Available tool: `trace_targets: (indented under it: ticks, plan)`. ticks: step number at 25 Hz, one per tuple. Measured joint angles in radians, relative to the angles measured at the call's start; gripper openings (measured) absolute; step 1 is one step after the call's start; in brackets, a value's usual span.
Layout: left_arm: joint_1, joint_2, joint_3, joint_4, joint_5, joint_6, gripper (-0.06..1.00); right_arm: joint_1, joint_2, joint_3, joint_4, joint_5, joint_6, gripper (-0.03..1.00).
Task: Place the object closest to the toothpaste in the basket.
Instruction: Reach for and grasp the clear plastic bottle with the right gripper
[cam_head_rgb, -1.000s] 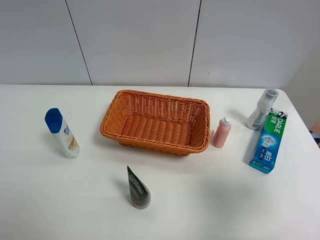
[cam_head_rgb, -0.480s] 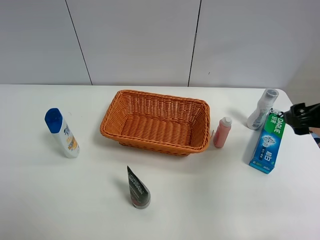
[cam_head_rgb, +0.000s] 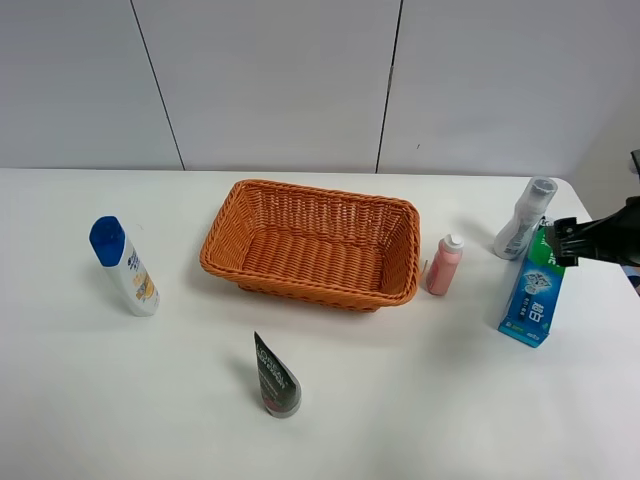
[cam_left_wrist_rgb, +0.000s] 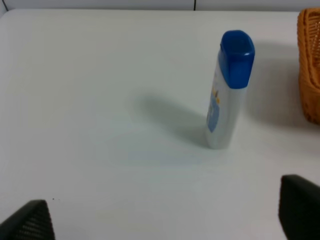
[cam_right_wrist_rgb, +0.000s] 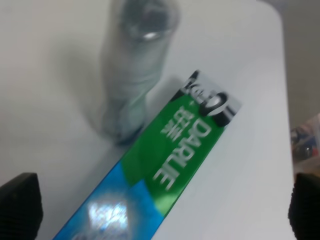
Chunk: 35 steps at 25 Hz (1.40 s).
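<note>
The grey translucent plastic bottle (cam_head_rgb: 524, 218) is seen at the right edge of the exterior high view. It stands on the white tabletop (cam_head_rgb: 420, 400), just beside the upper end of the green-and-blue toothpaste box (cam_head_rgb: 533, 290). Its long axis is near upright, the top leaning slightly toward the right of the frame. It is judged light, stiff and smooth, so slipping or toppling is to be expected, and a hold across the mid-body is advised. The right pincer (cam_head_rgb: 556, 240) is spread wide and empty, close by the bottle. The left pincer (cam_left_wrist_rgb: 165, 220) is likewise spread. The orange woven wicker basket (cam_head_rgb: 318, 190) is found mid-frame.
</note>
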Motion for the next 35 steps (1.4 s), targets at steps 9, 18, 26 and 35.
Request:
trace_targets:
  ticks: [9,18,26,35]
  plan:
    - [0.0,0.0,0.0,0.0,0.0,0.0,0.89,-0.023,0.318,0.001,-0.002,-0.404,-0.003,0.97]
    - [0.0,0.0,0.0,0.0,0.0,0.0,0.89,-0.023,0.494,-0.036,-0.002,-0.596,-0.015,0.95]
    - [0.0,0.0,0.0,0.0,0.0,0.0,0.89,-0.023,0.584,-0.13,-0.027,-0.636,-0.014,0.95]
    - [0.0,0.0,0.0,0.0,0.0,0.0,0.89,-0.023,0.639,-0.176,-0.056,-0.644,0.055,0.44]
